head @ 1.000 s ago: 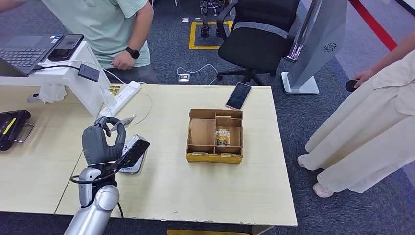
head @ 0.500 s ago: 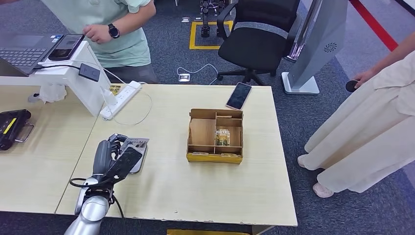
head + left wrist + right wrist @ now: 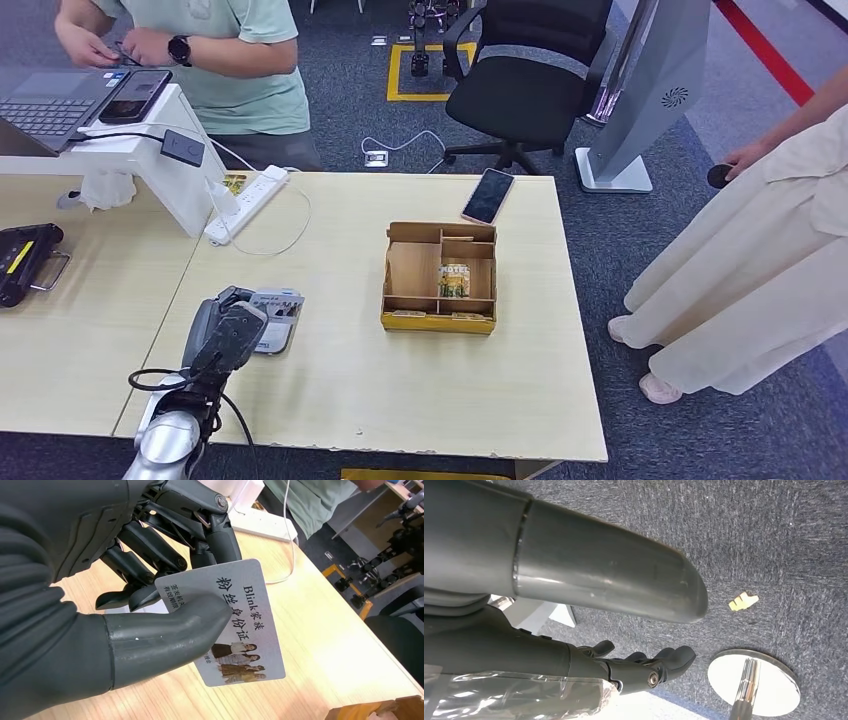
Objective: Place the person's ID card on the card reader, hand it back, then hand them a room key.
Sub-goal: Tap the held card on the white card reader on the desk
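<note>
The robot's dark grey left hand (image 3: 222,335) is pinching the pale grey printed ID card (image 3: 235,625) between thumb and fingers, holding it over the flat white card reader (image 3: 276,322) near the table's left front. The card's long axis is running away from the fingers. The right hand (image 3: 644,667) is hanging over carpet, holding nothing, fingers loosely spread.

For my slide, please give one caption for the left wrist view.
Left robot hand pinches an ID card above the wooden table.
</note>
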